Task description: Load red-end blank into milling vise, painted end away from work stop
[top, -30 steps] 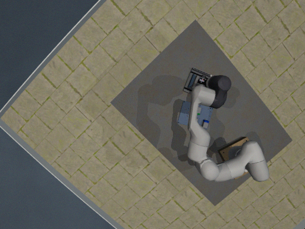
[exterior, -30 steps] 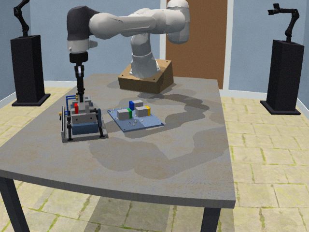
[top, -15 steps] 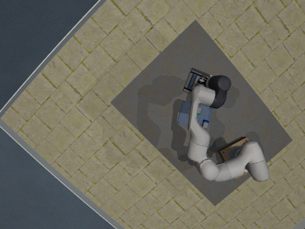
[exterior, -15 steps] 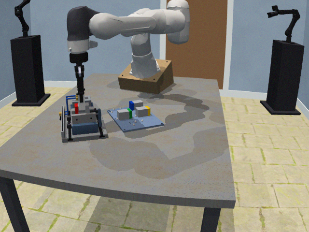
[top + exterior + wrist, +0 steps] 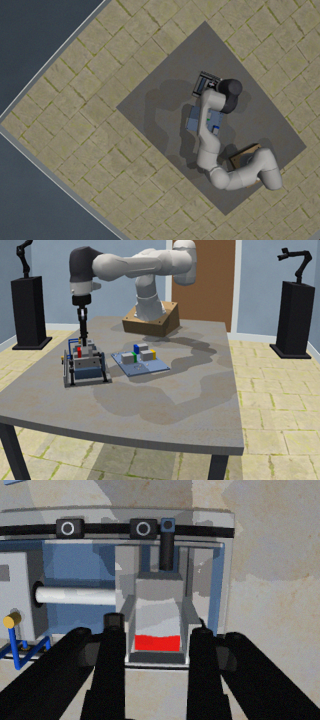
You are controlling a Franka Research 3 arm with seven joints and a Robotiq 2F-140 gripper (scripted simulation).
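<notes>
Rounded white arm links: showing smooth, glossy tube shapes across the top of the exterior view, with thin dark seams running around them (image 5: 208, 155) (image 5: 152, 263).
Dark charcoal wrist section: bulging in a rounded elbow shape at the upper left of the exterior view (image 5: 232, 90) (image 5: 80, 264).
Pale grey wrist collar: forming a short cylinder, with a stubby rounded knob sticking out sideways (image 5: 80, 288).
Black two-finger gripper: showing slim, jointed, matte bars along the lower wrist view (image 5: 83, 344) (image 5: 156, 630).Rounded white arm links (image 5: 208, 155) (image 5: 152, 263): curving as smooth, thick tubes, with thin dark seams circling them across the top of the exterior view.
Dark charcoal wrist section (image 5: 232, 90) (image 5: 80, 264): bulging smoothly at the upper left of the exterior view.
Pale grey wrist collar (image 5: 80, 288): forming a short cylinder, with a stubby rounded knob sticking out sideways.
Black two-finger gripper (image 5: 83, 344) (image 5: 158, 610): showing slim, jointed, matte bars along the lower wrist view.

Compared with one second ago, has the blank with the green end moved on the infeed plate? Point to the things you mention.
No. In the exterior view, the blank with the green end (image 5: 208, 117) (image 5: 128, 358) keeps its place against the infeed plate's (image 5: 192, 124) (image 5: 136, 371) corner.
</notes>
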